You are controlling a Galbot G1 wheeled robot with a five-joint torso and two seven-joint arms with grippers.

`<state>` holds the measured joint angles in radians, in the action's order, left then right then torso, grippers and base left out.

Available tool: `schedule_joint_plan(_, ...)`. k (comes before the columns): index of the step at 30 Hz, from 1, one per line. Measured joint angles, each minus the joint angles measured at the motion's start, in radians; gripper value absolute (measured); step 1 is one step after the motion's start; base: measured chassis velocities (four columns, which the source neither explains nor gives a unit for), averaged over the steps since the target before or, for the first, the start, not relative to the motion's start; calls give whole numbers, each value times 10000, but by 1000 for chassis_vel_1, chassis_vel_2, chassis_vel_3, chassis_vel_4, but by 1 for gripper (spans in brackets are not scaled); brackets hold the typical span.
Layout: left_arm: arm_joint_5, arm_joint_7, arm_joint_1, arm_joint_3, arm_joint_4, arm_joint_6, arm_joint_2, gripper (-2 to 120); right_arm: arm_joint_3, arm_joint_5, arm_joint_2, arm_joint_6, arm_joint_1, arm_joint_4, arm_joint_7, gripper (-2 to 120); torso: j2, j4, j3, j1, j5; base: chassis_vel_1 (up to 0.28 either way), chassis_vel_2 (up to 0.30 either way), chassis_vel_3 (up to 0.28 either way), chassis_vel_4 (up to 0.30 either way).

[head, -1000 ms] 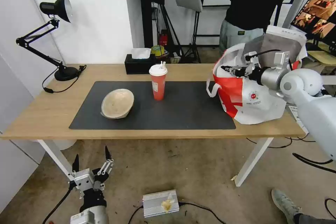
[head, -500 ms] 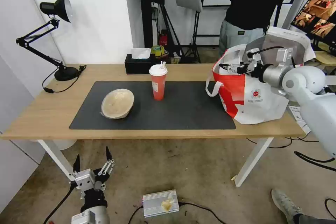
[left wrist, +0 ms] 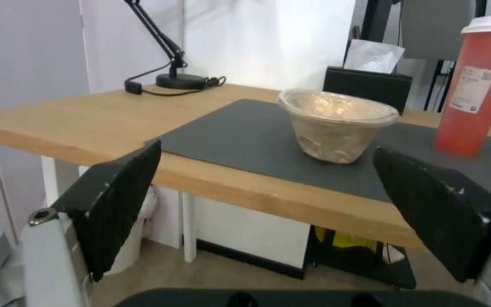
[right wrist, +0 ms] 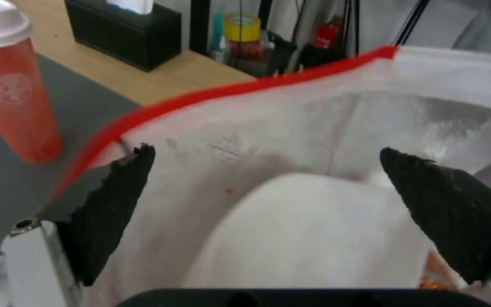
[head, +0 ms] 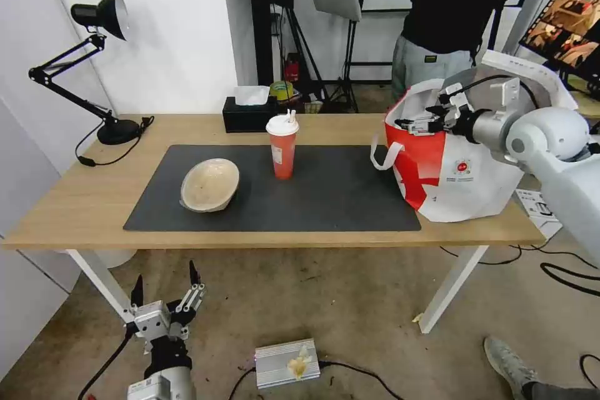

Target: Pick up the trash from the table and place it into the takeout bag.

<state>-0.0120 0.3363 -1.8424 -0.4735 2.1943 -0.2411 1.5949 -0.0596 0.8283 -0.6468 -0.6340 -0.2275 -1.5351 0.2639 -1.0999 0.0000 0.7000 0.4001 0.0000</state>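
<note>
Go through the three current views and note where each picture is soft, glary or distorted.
Head view: wide-angle bend at the edges, the lamp leaning; table evenly lit, red cup sharp. Left wrist view: its tool's pads soft up close, beige bowl clearer. Right wrist view: the white bowl inside the takeout bag is a washed-out blur.

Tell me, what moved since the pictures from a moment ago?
The right end effector, open and empty, rose a little at the mouth of the takeout bag. The bag's top opened wider and it shifted slightly. A white bowl lies inside. The red cup and beige bowl stayed on the table; the left end effector stayed low, open.
</note>
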Motion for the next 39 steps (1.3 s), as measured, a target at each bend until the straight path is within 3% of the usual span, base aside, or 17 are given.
schedule_joint_plan(8, 3, 0, -11, -3, 45, -6, 2, 100, -114, -62, 72, 6, 237, -102, -104, 100, 0, -1, 0, 0, 0, 0, 0, 0, 0)
schedule_joint_plan(22, 19, 0, -134, -114, 220, -12, 1, 100, 907, 223, 80, 937, -307, -516, -774, 100, 0, 0, 1, -1, 0, 0, 0, 0, 0)
schedule_joint_plan(39, 42, -12, -182, -186, 344, -46, -3, 100, 3114, 1784, -4, 3644, -2664, -3708, -3662, 100, -1, 0, 0, -1, -2, 0, 0, 0, 0)
